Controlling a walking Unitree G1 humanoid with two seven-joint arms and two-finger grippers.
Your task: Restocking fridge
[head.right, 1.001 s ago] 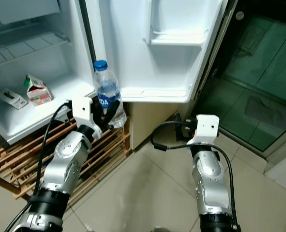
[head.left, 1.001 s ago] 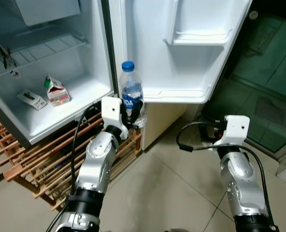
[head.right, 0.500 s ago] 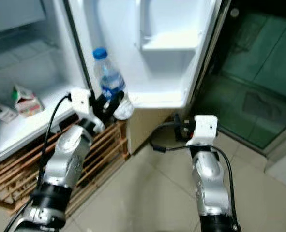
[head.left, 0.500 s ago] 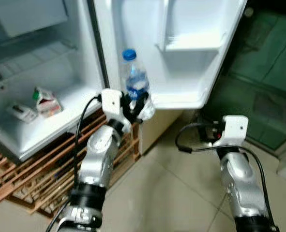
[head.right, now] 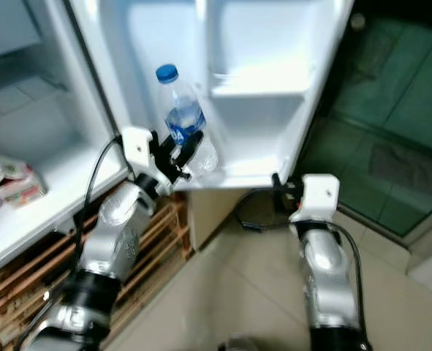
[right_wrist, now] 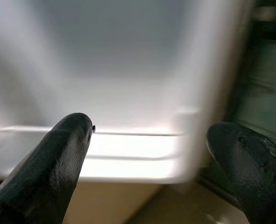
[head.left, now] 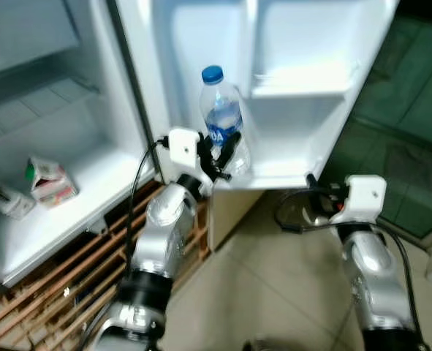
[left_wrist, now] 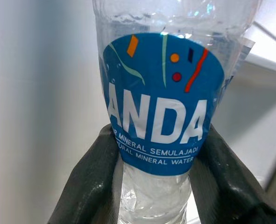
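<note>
A clear water bottle (head.left: 221,126) with a blue cap and blue label stands upright in my left gripper (head.left: 226,152), which is shut on its lower body. In the left wrist view the black fingers (left_wrist: 93,177) clamp the bottle (left_wrist: 161,102) just under the label. The bottle hangs at the hinge-side end of the open fridge door's lower shelf (head.left: 281,174), its base level with the shelf rim. My right gripper (right_wrist: 147,140) is open with nothing in it, pointing at the door's lower edge below that shelf (right_wrist: 128,156).
An upper door shelf (head.left: 303,82) sits above the lower one. Inside the fridge, a small carton (head.left: 47,183) and a flat packet (head.left: 4,199) lie on the bottom shelf. A wooden pallet (head.left: 69,281) lies under the fridge. A dark green glass door (head.left: 409,110) is to the right.
My left gripper has carried the bottle up and right, from beside the door's hinge edge to over the lower door shelf. The camera has moved closer to the door.
</note>
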